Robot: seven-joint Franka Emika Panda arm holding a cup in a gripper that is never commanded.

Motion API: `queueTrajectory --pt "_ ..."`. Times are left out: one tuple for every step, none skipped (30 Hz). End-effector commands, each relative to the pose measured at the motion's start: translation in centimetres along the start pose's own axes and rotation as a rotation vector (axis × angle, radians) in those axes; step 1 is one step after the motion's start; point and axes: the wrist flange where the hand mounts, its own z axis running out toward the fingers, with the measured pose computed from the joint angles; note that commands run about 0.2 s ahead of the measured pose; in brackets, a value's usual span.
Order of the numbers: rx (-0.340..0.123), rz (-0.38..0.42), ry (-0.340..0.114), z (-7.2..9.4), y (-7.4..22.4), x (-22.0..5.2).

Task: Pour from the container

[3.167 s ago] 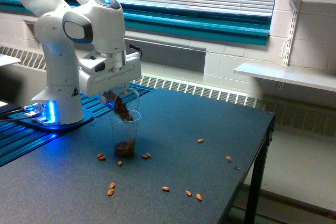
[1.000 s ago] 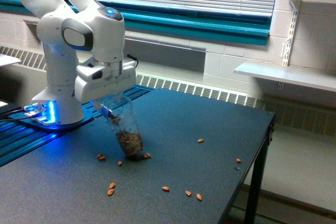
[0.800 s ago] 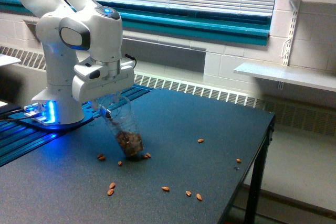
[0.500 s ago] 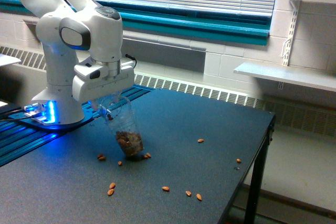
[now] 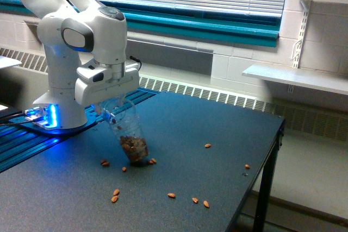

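Below the white arm's wrist: gripper (image 5: 111, 113), its fingers mostly hidden behind clear plastic.
Claw state: clenched around the clear, smooth-walled tapered plastic cup (image 5: 123, 113).
Cup position: directly under the claw, extending toward 5 o'clock from it, tilted, mouth end down.
Second cup: a smaller clear plastic cup (image 5: 136, 148) holding brown almonds, leaning at the same slant; its base meets the dark speckled tabletop (image 5: 217, 177). Whether the two cups are nested or only touching, I cannot tell.
Loose almonds (image 5: 115, 195): scattered on the tabletop at 6, 7 and 4 o'clock from the cups.
Arm base (image 5: 51, 115): at 9 o'clock from the cups, glowing blue.
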Motion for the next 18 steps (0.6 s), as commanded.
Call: queueTrajectory --pt "-0.025 -0.005 -0.014 0.7 0.9 -1.2" --pt "-0.027 -0.001 -0.016 0.7 1.0 -1.2" --pt "-0.028 0.002 -0.017 0.7 1.1 -1.1" --pt "-0.028 0.007 -0.016 0.7 1.1 -1.1" --pt "-0.028 0.011 -0.015 0.6 1.1 -1.1" --pt "-0.027 0.014 -0.013 0.6 1.2 -1.0" --pt "-0.027 0.018 -0.01 0.5 1.2 -1.0" --pt "-0.026 0.023 -0.007 0.5 1.3 -0.9" --pt "-0.026 0.026 -0.004 0.4 1.3 -0.8" --pt "-0.026 0.03 0.0 0.3 1.4 -0.8" --pt "-0.025 0.032 0.005 0.2 1.4 -0.7" --pt "-0.025 0.031 0.011 0.0 1.5 -0.7" --pt "-0.025 0.032 0.017 -0.1 1.5 -0.6" --pt "-0.025 0.033 0.023 -0.2 1.5 -0.6" --pt "-0.025 0.032 0.029 -0.3 1.5 -0.5" --pt "-0.027 0.02 0.037 -0.5 1.4 -0.7" --pt "-0.029 0.013 0.042 -0.6 1.3 -0.7" --pt "-0.03 0.004 0.048 -0.7 1.1 -0.8"
